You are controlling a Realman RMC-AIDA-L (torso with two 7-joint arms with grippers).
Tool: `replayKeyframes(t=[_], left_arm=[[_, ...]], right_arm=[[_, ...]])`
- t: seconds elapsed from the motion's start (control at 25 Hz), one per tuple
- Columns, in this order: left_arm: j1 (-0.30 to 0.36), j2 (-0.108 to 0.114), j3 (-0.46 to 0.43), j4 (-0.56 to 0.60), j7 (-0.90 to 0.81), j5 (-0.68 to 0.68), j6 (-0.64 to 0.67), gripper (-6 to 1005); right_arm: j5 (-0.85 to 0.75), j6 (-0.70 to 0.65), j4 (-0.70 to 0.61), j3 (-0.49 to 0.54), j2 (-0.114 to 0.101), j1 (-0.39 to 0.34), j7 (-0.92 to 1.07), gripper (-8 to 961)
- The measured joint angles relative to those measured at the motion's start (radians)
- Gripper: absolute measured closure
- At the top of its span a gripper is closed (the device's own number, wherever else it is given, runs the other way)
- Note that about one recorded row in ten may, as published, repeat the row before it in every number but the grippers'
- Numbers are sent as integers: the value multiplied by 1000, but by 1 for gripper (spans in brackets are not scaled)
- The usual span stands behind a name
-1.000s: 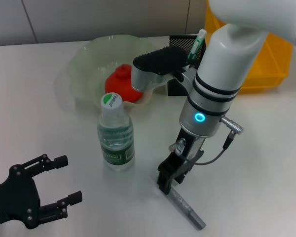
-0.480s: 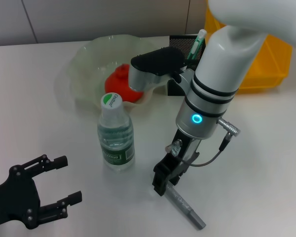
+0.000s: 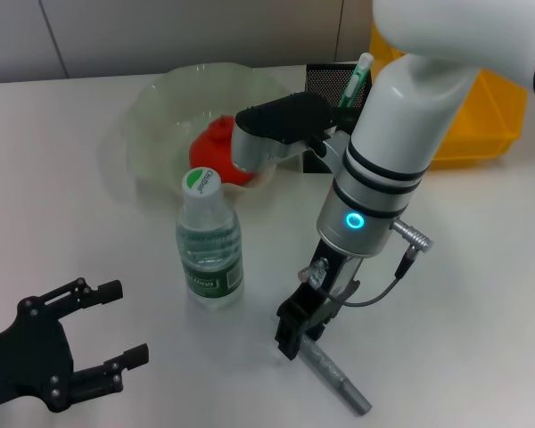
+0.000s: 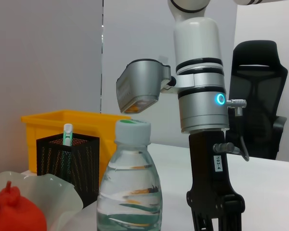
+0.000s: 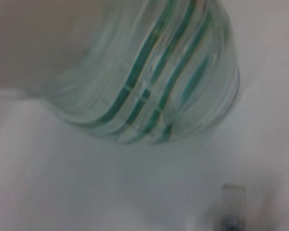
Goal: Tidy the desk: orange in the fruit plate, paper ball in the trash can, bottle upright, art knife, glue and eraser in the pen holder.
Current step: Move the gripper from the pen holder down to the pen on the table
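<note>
The bottle (image 3: 209, 242) stands upright mid-table, and it also shows close up in the right wrist view (image 5: 149, 72). The orange (image 3: 216, 147) lies in the pale-green fruit plate (image 3: 156, 107). A grey art knife (image 3: 337, 382) lies flat near the front edge. My right gripper (image 3: 292, 337) hangs over its upper end, and the left wrist view shows a gap between its fingers (image 4: 203, 224). The glue (image 3: 359, 75) sticks out of the black mesh pen holder (image 3: 325, 78). My left gripper (image 3: 116, 325) rests open at the front left. The paper ball and eraser are out of view.
The yellow trash can (image 3: 490, 111) stands at the back right, behind my right arm. In the left wrist view a black office chair (image 4: 260, 96) stands beyond the table. The bottle is a hand's width to the left of the right gripper.
My right arm has drifted slightly left, toward the bottle, with its gripper staying low over the knife's end. The knife, bottle and left arm have not moved.
</note>
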Motion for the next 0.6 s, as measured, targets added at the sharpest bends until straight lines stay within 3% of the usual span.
replayKeyframes(t=[0.56,0.6], left_arm=[[3,-3,0,0,5,1,0,200],[3,-3,-1,0,5,1,0,200]], right_arm=[[0,13,0,-24,0,-5,0,592],[0,13,0,-24,0,-5,0,632]])
